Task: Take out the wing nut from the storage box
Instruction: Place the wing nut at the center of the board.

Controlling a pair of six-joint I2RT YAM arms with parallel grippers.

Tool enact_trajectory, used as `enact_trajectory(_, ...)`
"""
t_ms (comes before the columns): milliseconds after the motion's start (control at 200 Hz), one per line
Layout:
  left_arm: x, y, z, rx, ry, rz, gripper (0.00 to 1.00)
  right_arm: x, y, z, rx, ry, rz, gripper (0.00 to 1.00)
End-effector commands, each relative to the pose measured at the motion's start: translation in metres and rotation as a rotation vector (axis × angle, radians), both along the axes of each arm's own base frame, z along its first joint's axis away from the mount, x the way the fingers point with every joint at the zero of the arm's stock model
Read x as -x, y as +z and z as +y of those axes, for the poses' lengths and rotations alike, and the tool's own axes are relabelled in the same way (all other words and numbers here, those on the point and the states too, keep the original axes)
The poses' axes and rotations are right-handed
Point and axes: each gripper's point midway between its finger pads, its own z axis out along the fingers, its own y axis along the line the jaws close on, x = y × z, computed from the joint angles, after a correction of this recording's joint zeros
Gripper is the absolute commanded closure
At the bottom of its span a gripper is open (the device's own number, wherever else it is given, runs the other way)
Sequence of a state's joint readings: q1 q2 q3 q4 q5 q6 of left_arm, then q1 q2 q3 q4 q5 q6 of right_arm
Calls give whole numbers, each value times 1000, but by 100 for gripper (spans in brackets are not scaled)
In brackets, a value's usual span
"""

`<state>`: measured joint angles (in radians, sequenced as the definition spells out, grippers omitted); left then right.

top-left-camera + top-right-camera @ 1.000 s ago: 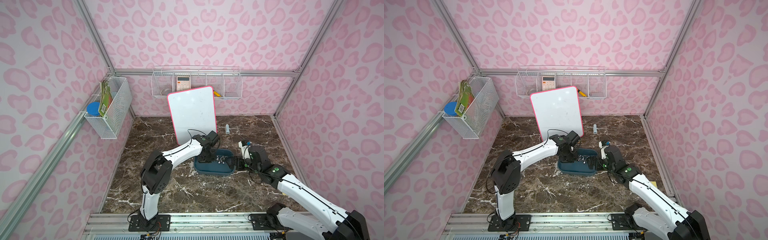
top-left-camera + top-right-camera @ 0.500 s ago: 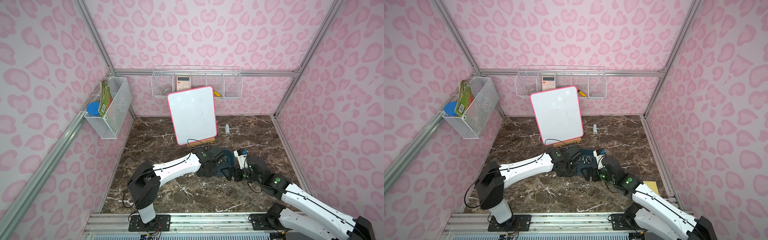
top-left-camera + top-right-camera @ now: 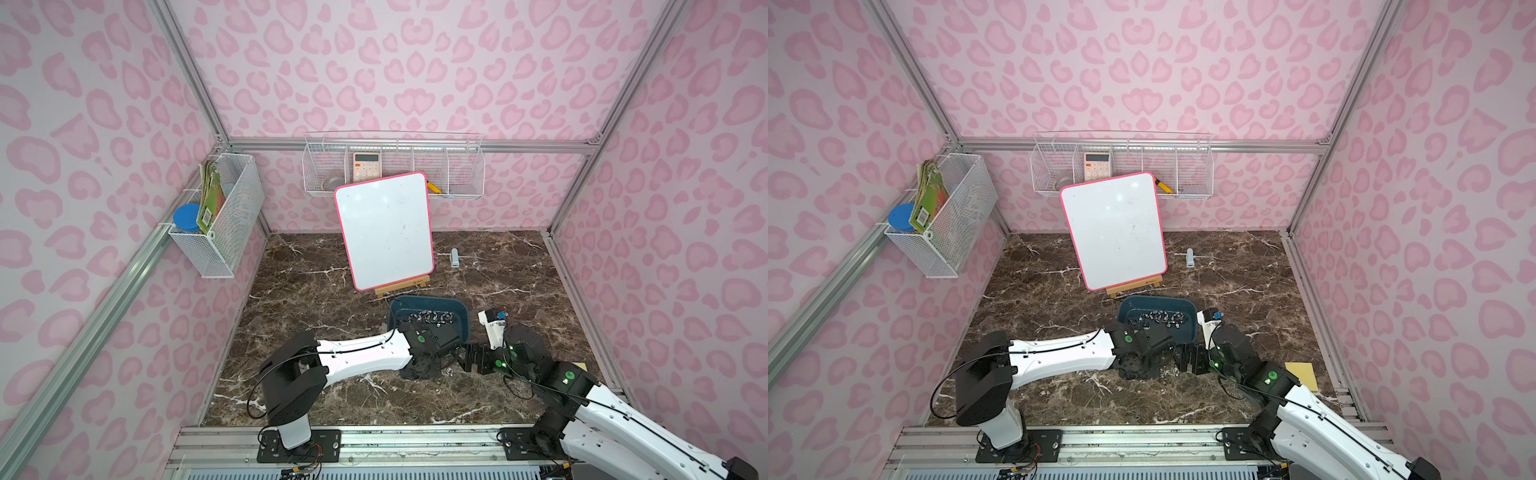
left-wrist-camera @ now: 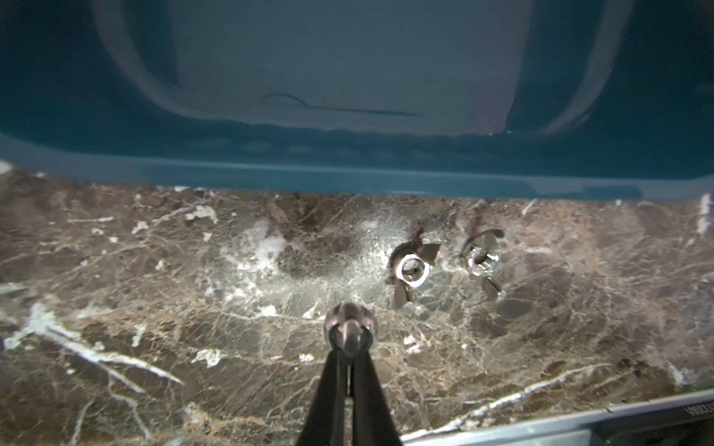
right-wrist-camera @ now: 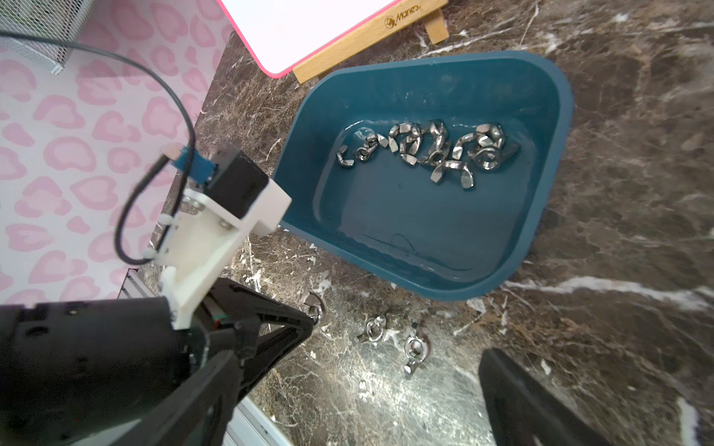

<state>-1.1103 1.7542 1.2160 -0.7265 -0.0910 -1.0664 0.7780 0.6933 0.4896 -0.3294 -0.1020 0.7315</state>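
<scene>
Comparing the current views with those of a second earlier shows that both grippers have moved. The left gripper (image 4: 349,340), then working inside the storage box (image 3: 465,328), now sits outside the near rim, at the box's 6 o'clock side and low over the bench (image 3: 316,291). Its jaws are pressed together on the held wing nut (image 4: 349,328), pinching it at the very tips. The held nut is therefore out of the box and close to the bench, though contact cannot be confirmed.

Two loose wing nuts (image 4: 411,270) lie on the bench just beside the held one, between it and the box rim. The remaining heap of wing nuts (image 5: 425,150) stays in the box along its far wall.

The right gripper (image 3: 471,359) hovers at roughly 4 o'clock from the box with its jaws spread wide and nothing between them.

Judgement: extraction is essentially done for this nut, and only release onto the bench is left.

Legible writing:
- The wooden easel (image 5: 371,36), at the box's 12 o'clock under the whiteboard (image 3: 384,228), carries a printed mark that appears to read "Manes". The reading is uncertain.
- Mirrored digits at the edge of the left wrist view are unreadable.
</scene>
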Motion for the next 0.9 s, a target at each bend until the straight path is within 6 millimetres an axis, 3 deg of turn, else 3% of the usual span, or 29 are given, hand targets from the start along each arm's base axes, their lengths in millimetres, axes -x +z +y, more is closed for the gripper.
enact_trajectory(0,0,-10,-4,16,20,8,100,2,-3,-5,10,-21,13,1)
enact_trajectory(510,4,-36,-7,-12,11,35,98,6,-6,-13,23,-42,31,1)
enact_trajectory(725,2,-30,-5,-14,10,23,80,5,-5,-12,24,-40,25,1)
enact_trajectory(900,-2,-15,-6,-11,3,-2,77,2,-4,-10,30,-40,19,1)
